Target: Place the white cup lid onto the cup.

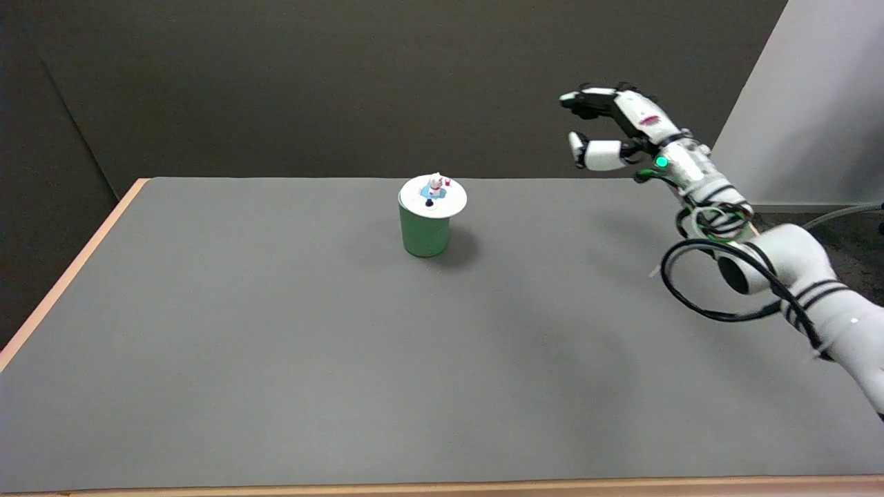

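A green cup (424, 235) stands upright near the far middle of the grey table (276, 345). The white lid (433, 197) lies flat across its rim, with a small pink and white figure on top. My right hand (615, 128) hangs in the air well to the right of the cup, above the table's far right part. Its fingers are spread apart and nothing is between them.
The table has a light wooden edge (65, 276) along the left and front. A dark wall stands behind it, and a pale panel (815, 103) rises at the far right. Black cables (704, 290) loop around my right forearm.
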Controlling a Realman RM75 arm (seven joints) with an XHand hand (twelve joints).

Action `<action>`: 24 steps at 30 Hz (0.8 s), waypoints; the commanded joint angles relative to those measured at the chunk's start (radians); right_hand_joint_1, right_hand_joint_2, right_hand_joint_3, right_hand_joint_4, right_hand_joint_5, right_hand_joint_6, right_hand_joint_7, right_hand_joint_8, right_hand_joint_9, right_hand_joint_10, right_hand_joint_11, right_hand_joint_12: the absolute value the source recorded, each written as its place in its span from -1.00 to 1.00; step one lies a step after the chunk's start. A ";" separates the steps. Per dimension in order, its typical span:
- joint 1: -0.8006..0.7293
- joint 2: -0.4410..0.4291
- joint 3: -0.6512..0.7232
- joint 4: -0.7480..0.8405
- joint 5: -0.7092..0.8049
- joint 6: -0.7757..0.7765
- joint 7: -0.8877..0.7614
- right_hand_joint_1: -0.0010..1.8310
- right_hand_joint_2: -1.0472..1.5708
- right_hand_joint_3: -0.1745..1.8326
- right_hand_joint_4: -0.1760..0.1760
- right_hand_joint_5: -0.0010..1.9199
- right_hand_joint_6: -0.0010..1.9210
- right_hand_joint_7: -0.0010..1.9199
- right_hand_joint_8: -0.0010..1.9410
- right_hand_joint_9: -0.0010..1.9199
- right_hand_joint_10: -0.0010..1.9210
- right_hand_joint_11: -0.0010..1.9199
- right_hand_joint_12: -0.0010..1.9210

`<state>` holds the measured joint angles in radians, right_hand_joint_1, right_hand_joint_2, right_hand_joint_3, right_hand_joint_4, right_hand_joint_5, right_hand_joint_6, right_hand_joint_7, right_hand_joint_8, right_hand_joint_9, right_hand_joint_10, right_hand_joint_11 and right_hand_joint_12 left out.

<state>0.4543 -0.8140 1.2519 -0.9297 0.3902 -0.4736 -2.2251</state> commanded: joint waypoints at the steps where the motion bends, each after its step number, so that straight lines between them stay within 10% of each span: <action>1: -0.198 0.066 0.152 0.044 0.103 -0.096 -0.004 -0.28 0.32 0.20 0.34 -0.41 -0.79 -0.36 -0.82 -0.35 -0.78 -0.74 -0.15; 24: -0.206 0.065 0.130 0.104 0.139 -0.155 -0.002 -0.29 0.32 0.20 0.34 -0.42 -0.79 -0.36 -0.82 -0.35 -0.78 -0.73 -0.16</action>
<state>0.2777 -0.7572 1.3804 -0.8516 0.4817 -0.5962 -2.2258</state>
